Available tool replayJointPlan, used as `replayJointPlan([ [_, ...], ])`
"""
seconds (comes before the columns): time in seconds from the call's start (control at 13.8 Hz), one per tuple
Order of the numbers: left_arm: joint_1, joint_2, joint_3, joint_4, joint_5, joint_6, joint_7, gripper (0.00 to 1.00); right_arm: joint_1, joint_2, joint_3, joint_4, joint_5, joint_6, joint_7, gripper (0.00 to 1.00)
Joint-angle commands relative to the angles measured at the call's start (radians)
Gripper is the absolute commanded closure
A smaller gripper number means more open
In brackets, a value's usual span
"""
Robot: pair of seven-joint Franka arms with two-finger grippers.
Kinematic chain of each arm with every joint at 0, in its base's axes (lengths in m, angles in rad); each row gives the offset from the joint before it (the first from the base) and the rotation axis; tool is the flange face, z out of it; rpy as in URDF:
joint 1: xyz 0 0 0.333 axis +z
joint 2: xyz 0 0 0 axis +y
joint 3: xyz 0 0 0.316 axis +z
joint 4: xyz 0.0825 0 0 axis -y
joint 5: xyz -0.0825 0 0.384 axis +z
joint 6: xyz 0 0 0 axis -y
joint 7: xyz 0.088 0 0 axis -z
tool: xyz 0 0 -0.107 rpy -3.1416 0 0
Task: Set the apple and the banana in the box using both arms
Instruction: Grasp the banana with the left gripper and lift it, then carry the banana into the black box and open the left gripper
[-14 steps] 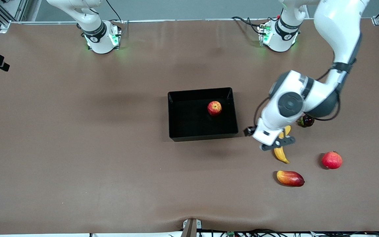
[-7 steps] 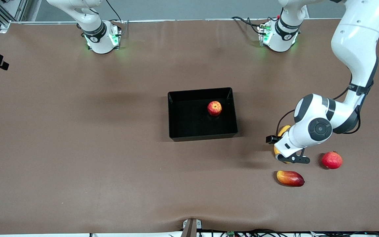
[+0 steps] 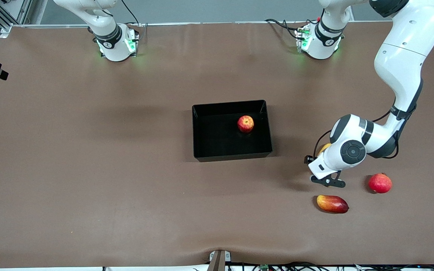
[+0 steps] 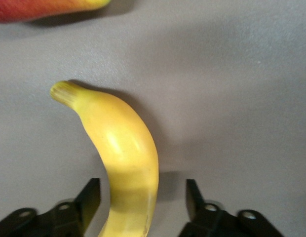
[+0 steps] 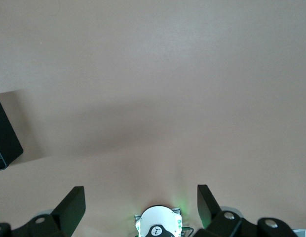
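Brown table: banana between spread left gripper fingers.

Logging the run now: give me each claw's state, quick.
Left claw: open, straddling the long curved yellow banana on the table, not gripping.
Right claw: open, holding nothing, waiting.

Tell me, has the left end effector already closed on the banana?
No: in the left wrist view the left end effector is open, its fingers standing on either side of the banana with gaps visible.
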Motion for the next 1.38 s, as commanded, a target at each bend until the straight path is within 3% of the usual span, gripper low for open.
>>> replayJointPlan([
  [0.0,0.017,-0.023,-0.01,-0.027,0.022,0.004,-0.015,1.0,-0.025,0.011,0.011,0.019,0.021,-0.013,-0.008,0.0],
  [0.29,0.004,-0.095,-0.025,-0.024,0.01,-0.069,-0.037,1.0,-0.038,0.011,0.011,0.017,0.022,-0.02,-0.008,0.0],
  [0.51,0.007,-0.167,-0.14,-0.01,0.005,-0.16,-0.123,1.0,-0.038,0.012,0.013,0.017,0.022,-0.023,-0.008,0.0],
  [0.8,-0.022,-0.161,-0.298,0.037,-0.039,-0.212,-0.378,1.0,-0.04,0.012,0.011,0.017,0.022,-0.023,-0.008,0.0],
  [1.02,-0.115,-0.149,-0.307,0.086,-0.09,-0.212,-0.517,1.0,-0.04,0.012,0.011,0.017,0.022,-0.023,-0.008,0.0],
  [1.31,-0.261,-0.056,-0.301,0.184,-0.125,-0.209,-0.776,1.0,-0.046,0.012,0.011,0.017,0.024,-0.024,-0.008,0.0],
])
